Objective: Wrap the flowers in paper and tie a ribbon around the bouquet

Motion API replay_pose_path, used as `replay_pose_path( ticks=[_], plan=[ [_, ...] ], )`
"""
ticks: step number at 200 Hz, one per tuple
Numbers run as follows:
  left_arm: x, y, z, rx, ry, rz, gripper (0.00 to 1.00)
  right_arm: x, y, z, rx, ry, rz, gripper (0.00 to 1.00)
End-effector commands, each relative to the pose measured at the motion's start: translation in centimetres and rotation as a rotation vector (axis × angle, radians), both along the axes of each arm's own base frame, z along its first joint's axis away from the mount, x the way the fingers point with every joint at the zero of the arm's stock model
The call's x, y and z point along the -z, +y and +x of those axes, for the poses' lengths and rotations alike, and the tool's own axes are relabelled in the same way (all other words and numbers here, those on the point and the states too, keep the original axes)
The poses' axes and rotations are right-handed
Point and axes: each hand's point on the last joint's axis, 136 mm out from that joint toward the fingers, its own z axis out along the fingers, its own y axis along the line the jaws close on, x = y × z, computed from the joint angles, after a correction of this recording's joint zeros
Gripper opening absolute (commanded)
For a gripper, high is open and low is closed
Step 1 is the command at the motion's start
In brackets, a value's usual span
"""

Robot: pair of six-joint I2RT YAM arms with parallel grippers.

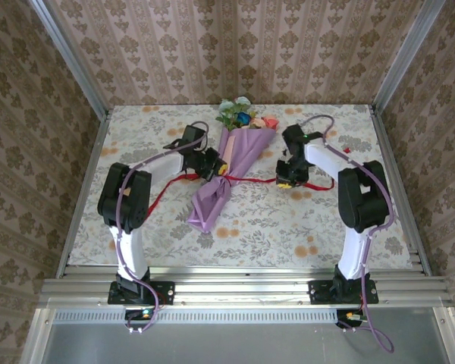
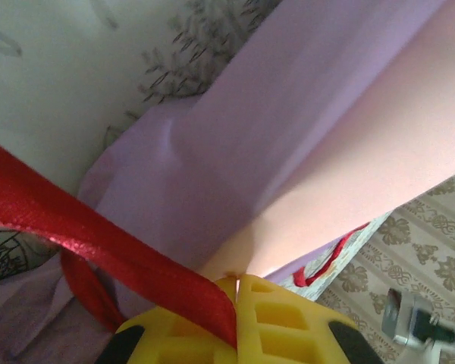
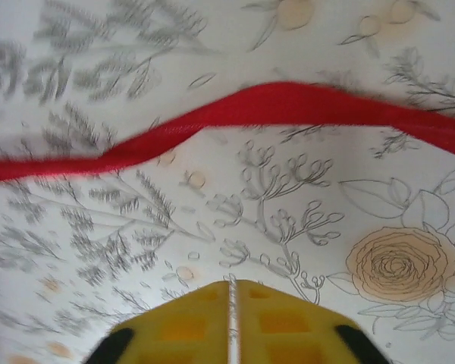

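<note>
The bouquet (image 1: 221, 171) lies at the table's middle: a lilac paper (image 2: 235, 144) cone with the flowers (image 1: 239, 114) at its far, wide end. The red ribbon (image 1: 250, 180) crosses the cone's waist and trails off to both sides. My left gripper (image 1: 214, 165) sits against the cone's left side. In the left wrist view that gripper (image 2: 237, 280) is shut on the ribbon (image 2: 98, 243), close to the paper. My right gripper (image 1: 286, 176) hovers right of the cone. Its yellow fingers (image 3: 288, 318) stand a narrow slit apart with nothing between them, and the ribbon (image 3: 250, 110) lies on the cloth beyond.
A floral tablecloth (image 1: 288, 227) covers the table. Aluminium frame rails (image 1: 243, 284) run along the near edge and up the sides. Wallpapered walls (image 1: 243, 53) close the back and both flanks. The arms' dark elbows (image 1: 125, 197) rise over the cloth on both sides.
</note>
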Motion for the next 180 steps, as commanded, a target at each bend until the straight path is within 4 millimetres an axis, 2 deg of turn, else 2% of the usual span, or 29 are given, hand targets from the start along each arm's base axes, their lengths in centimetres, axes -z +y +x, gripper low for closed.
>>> replay_pose_path(
  ticks=[1, 13, 30, 53, 71, 111, 154, 180],
  plan=[
    [-2.4, -1.9, -1.1, 0.011, -0.031, -0.062, 0.00, -0.8, 2.3, -0.1, 0.434, 0.105, 0.306, 0.37],
    [-2.9, -2.1, -1.4, 0.004, -0.035, -0.070, 0.00, -1.3, 3.5, 0.6, 0.587, 0.104, 0.397, 0.46],
    [-3.0, -2.4, -1.9, -0.005, -0.028, -0.091, 0.00, -1.7, 4.9, 1.2, 0.765, 0.129, 0.464, 0.50],
    [-3.0, -3.2, -2.6, -0.004, -0.013, -0.132, 0.00, -1.0, 7.0, 1.2, 0.962, 0.236, 0.493, 0.49],
    [-3.1, -3.9, -3.1, -0.005, -0.011, -0.149, 0.00, 0.2, 7.8, 0.7, 1.023, 0.362, 0.447, 0.43],
    [-3.6, -5.1, -3.5, 0.003, -0.018, -0.172, 0.00, 2.3, 6.6, 1.1, 1.195, 0.361, 0.439, 0.46],
    [-3.6, -5.8, -4.1, 0.017, -0.008, -0.184, 0.00, 3.3, 7.3, 2.3, 1.228, 0.395, 0.464, 0.46],
    [-3.9, -6.0, -4.2, 0.017, -0.011, -0.191, 0.00, 3.7, 7.2, 1.8, 1.248, 0.411, 0.421, 0.45]
  ],
)
